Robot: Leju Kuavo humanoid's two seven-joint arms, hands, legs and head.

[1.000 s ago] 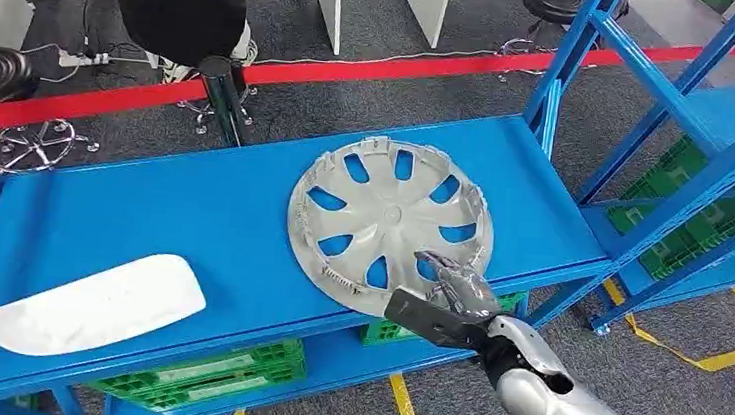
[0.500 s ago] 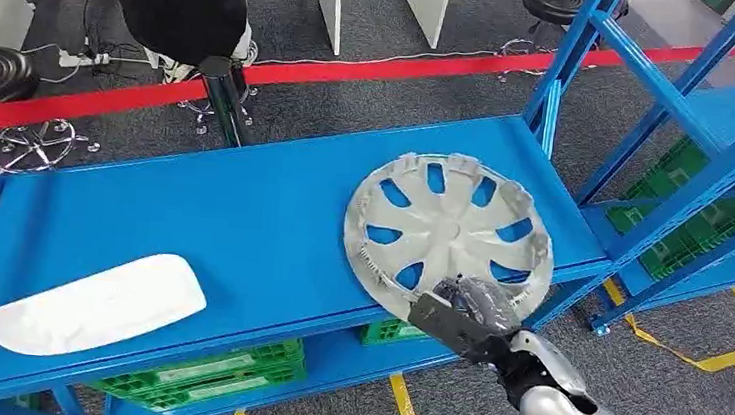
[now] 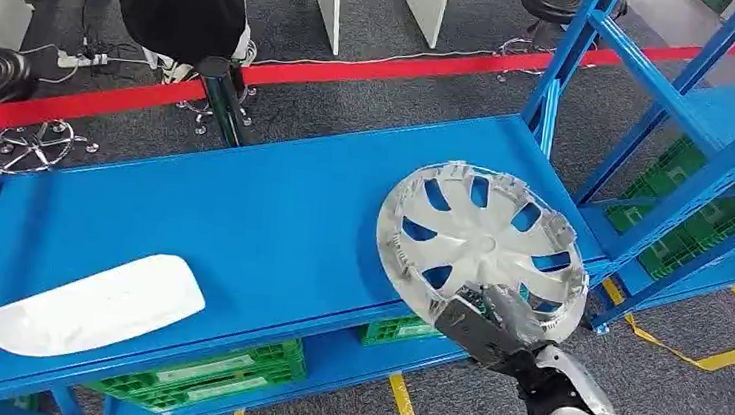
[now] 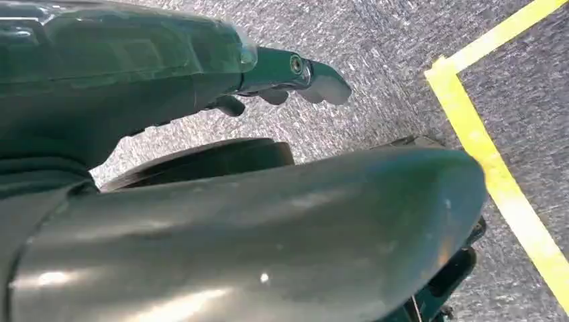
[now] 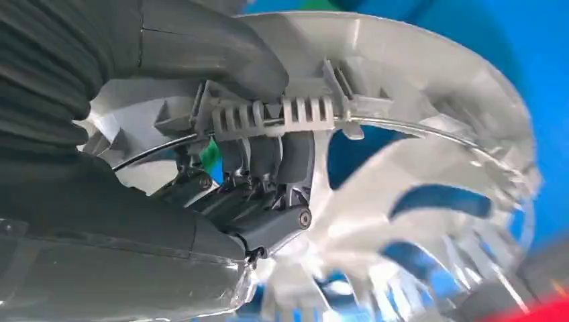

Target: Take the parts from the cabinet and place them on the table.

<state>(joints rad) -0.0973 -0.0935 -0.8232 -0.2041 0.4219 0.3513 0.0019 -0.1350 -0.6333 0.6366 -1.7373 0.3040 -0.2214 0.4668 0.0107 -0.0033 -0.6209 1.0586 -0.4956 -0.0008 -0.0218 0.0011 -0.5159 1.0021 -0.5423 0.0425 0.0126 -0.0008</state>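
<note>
Now the right hand (image 3: 481,328) has its fingers (image 5: 268,157) clamped on the near rim of the hubcap (image 3: 481,243), which tilts up off the blue shelf (image 3: 242,217).

Silver spoked hubcap (image 3: 484,242) tilted over shelf's right end.

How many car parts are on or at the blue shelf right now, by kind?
Silver spoked plastic wheel cover, held at its rim by the right hand: 1
White elongated plastic trim panel, lying flat on the blue shelf: 1
Total: 2
</note>
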